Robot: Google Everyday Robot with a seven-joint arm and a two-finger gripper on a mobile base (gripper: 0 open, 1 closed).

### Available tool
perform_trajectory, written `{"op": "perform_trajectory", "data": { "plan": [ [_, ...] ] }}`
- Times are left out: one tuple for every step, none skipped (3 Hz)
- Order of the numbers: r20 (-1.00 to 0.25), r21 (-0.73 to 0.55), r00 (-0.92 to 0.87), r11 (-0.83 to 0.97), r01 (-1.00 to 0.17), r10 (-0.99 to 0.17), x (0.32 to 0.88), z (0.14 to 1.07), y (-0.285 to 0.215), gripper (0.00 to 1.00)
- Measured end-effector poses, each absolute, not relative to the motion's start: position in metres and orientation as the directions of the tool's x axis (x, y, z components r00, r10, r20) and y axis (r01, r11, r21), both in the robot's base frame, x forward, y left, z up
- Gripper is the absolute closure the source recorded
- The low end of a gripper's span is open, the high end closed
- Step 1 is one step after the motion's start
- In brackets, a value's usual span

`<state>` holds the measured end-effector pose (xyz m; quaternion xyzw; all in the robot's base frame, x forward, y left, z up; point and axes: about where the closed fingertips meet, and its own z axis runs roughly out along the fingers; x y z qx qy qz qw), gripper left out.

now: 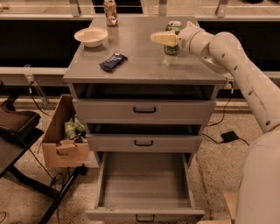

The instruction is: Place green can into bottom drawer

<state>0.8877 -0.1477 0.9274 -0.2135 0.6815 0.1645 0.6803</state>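
Observation:
The green can stands upright on the grey cabinet top, at the back right. My gripper reaches in from the right at the can's mid-height. It crosses in front of the can and its tip points left, just past the can's left side. I cannot tell whether it touches the can. The bottom drawer is pulled out at the foot of the cabinet, and its long grey tray holds nothing.
A white bowl, a dark blue packet and a tan and reddish can are on the cabinet top's left half. The two upper drawers are pulled out a little. A cardboard box and a black stand sit to the left.

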Motion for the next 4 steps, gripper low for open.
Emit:
{"op": "perform_trajectory", "data": {
  "plan": [
    [-0.999,-0.032,-0.002,0.840,-0.541,-0.040,0.900,0.921,-0.133,0.19],
    [-0.998,-0.021,-0.035,0.837,-0.547,-0.047,0.908,0.912,-0.125,0.41],
    [-0.998,-0.019,-0.042,0.838,-0.546,-0.050,0.910,0.910,-0.125,0.66],
    [-0.998,-0.019,-0.042,0.838,-0.546,-0.050,0.910,0.910,-0.125,0.95]
  ]
}}
